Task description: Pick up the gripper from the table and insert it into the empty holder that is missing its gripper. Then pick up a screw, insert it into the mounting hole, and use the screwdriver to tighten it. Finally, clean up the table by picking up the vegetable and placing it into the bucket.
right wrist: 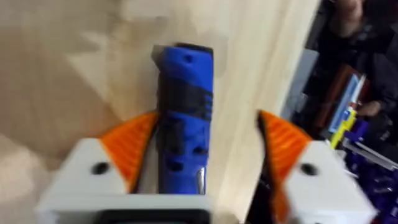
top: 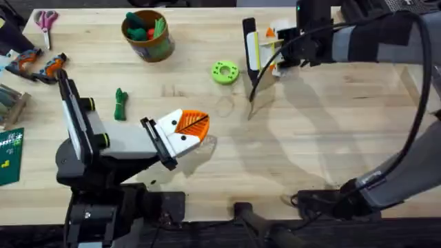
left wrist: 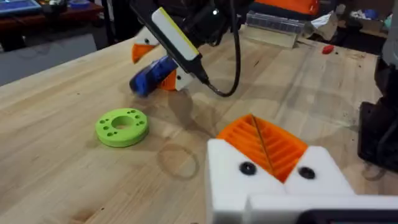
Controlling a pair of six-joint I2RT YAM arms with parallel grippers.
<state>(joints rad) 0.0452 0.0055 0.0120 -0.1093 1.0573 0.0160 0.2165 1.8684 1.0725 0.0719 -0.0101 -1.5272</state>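
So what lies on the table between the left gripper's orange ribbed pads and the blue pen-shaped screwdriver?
The lime-green ring-shaped disc, beside bare wood with a faint ring mark, in the left wrist view. The screwdriver lies beyond the left gripper.

The left arm reaches low over the table's near middle, its left gripper (top: 185, 132) with both orange pads pressed together. The right arm stretches up the table's right side to the far edge, where the right gripper (top: 274, 47) hangs, fingers (right wrist: 127, 146) spread apart.
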